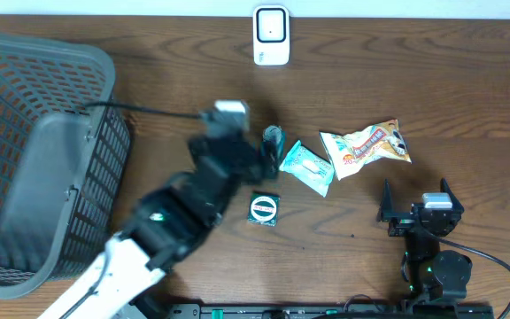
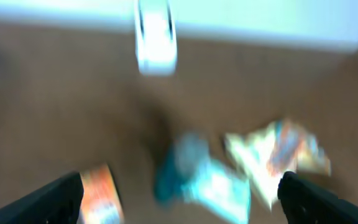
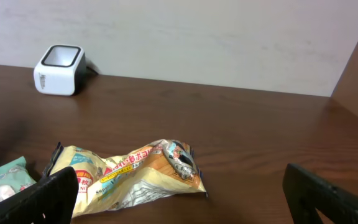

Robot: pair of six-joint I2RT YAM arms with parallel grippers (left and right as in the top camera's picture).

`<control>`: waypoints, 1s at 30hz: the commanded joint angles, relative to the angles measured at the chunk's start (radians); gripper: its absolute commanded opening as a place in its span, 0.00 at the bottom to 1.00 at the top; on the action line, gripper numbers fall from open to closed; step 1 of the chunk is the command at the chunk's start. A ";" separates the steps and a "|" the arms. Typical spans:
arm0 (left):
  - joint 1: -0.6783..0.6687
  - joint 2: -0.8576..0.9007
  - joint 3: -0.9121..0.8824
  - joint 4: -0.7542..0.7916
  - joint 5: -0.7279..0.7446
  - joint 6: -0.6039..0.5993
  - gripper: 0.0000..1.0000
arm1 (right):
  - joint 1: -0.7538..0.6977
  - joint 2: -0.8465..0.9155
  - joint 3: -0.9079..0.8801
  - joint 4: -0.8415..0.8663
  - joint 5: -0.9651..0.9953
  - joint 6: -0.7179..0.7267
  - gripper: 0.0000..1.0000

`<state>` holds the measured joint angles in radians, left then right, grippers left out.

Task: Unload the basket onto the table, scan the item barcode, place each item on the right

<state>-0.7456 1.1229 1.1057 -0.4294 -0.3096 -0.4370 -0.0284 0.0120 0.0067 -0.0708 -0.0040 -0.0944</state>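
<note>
Overhead view: teal packet [image 1: 306, 167], centre frame, likely light, soft, slippery; grip by a sealed edge. Left end effector [image 2: 180, 190] and right end effector [image 1: 416, 197] released, empty.

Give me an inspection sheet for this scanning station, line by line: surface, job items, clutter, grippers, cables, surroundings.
Surface: dark wooden table.
Job's things: white barcode scanner at the far edge; yellow snack bag, teal-and-white packet and small dark packet with a round logo lying mid-table.
Clutter: grey mesh basket at the left end.
Grippers: left gripper open over the packets, view blurred; right gripper open, holding nothing.
Cables: black cable running from the left arm over the basket.
Surroundings: pale wall behind the table.
</note>
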 commanded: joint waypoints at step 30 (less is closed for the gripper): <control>0.335 -0.296 0.514 -0.035 -0.163 0.747 0.98 | 0.002 -0.005 -0.001 -0.004 0.005 0.011 0.99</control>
<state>-0.4194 0.8883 1.6440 -0.4534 -0.5049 0.3450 -0.0284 0.0120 0.0067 -0.0704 -0.0040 -0.0944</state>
